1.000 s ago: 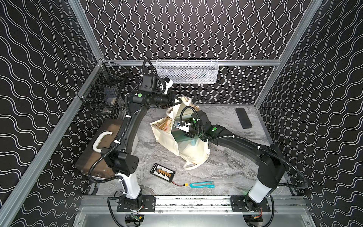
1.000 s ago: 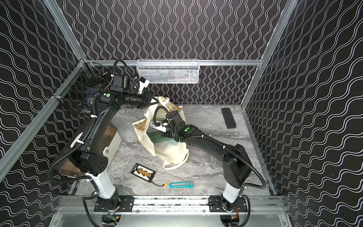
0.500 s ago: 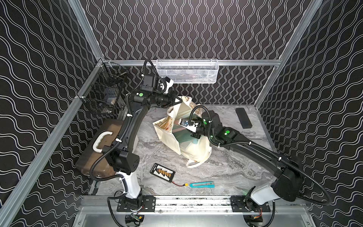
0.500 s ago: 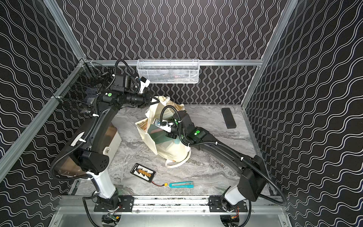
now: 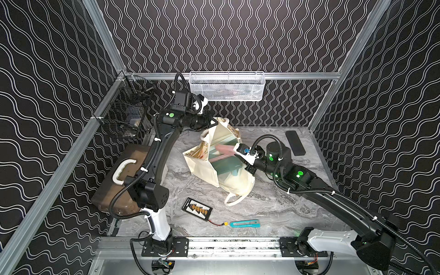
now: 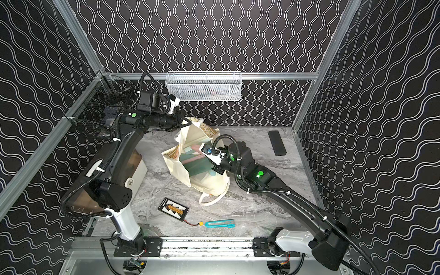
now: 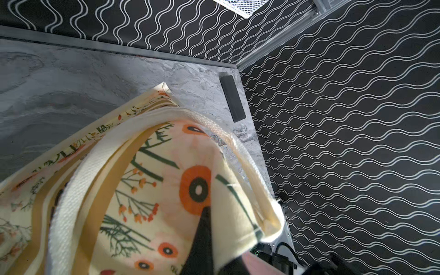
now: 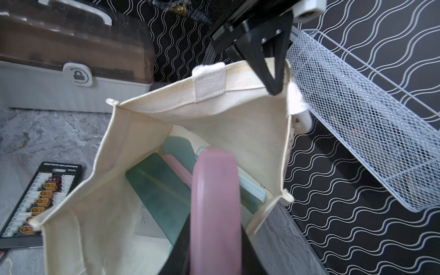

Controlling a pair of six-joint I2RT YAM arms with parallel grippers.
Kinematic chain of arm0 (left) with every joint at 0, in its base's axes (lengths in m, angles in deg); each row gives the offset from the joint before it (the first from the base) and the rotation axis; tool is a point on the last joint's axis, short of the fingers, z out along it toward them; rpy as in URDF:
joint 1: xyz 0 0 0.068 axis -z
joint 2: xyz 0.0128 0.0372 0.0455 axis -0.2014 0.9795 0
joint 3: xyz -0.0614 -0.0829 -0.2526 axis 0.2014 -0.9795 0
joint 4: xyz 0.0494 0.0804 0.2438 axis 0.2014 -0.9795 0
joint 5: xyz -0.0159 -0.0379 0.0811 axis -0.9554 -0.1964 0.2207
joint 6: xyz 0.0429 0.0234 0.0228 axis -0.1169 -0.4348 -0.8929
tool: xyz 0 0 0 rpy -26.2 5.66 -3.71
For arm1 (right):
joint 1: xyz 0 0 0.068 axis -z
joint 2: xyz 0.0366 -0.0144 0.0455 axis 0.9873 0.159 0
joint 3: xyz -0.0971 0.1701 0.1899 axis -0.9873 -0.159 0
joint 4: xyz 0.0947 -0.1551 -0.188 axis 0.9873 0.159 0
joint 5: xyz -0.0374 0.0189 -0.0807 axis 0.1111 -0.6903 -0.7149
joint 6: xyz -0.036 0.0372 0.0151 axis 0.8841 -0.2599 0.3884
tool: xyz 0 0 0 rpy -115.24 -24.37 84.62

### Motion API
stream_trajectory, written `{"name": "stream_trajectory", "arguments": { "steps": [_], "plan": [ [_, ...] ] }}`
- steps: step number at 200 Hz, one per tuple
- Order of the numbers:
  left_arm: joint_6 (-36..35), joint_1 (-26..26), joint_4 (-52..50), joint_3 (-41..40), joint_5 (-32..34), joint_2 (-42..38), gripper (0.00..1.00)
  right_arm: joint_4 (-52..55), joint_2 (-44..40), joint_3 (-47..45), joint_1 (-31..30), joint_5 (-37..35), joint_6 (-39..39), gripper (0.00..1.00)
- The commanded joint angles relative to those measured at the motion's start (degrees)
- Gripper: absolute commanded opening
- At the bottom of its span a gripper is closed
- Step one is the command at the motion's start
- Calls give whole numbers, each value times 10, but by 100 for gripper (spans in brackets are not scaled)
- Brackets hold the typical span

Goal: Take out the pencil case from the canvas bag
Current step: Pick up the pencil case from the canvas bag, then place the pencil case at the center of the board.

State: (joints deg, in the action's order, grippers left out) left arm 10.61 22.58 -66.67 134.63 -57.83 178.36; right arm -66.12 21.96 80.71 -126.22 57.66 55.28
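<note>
At the left edge of the worktop sits a brown box with a white handle. Right of it, the left hand is clenched on the far rim of the canvas bag, pinching the cloth just beside a handle strap and holding that side up, so the mouth gapes toward the right arm. The bag rests mid-worktop, slumped, with one handle loop lying on the marble in front. Inside lie flat teal and pale-blue things. The right hand reaches in at the near rim and is closed on the pink pencil case, gripping its near end between both fingers. The case's far end points down into the open mouth above the other contents, and it looks blurred in both top views. In front of the bag lie a black connector board and, further right, a teal cutter. A black block lies at the far right corner.
</note>
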Motion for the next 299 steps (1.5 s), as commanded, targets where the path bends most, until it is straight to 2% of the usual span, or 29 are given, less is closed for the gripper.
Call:
{"name": "stream_trajectory", "arguments": {
  "steps": [1, 25, 85, 117, 165, 190, 216, 241, 299],
  "plan": [
    [-6, 0, 48, 9, 28, -19, 0, -12, -35, -18, -1, -14, -73, 0],
    [-3, 0, 43, 1, 74, -30, 0, -7, -86, -45, -1, -5, -127, 0],
    [19, -1, 35, -13, 207, -63, 0, 45, -171, -50, 0, -55, -280, 0],
    [22, -2, 27, -15, 254, -75, 0, 91, -191, -31, 0, -68, -311, 0],
    [32, -2, 33, -28, 276, -90, 0, 51, -185, -55, 3, -221, -344, 0],
    [31, -2, 20, -15, 281, -87, 0, 26, -181, -68, 22, -265, -363, 0],
    [39, -2, 29, -24, 282, -94, 0, 28, -164, -75, 102, -248, -421, 0],
    [45, -2, 25, -20, 269, -87, 0, 40, -141, -82, 237, -194, -513, 0],
    [47, -2, 27, -31, 252, -89, 0, 38, -73, -90, 422, -194, -704, 0]
  ]
}}
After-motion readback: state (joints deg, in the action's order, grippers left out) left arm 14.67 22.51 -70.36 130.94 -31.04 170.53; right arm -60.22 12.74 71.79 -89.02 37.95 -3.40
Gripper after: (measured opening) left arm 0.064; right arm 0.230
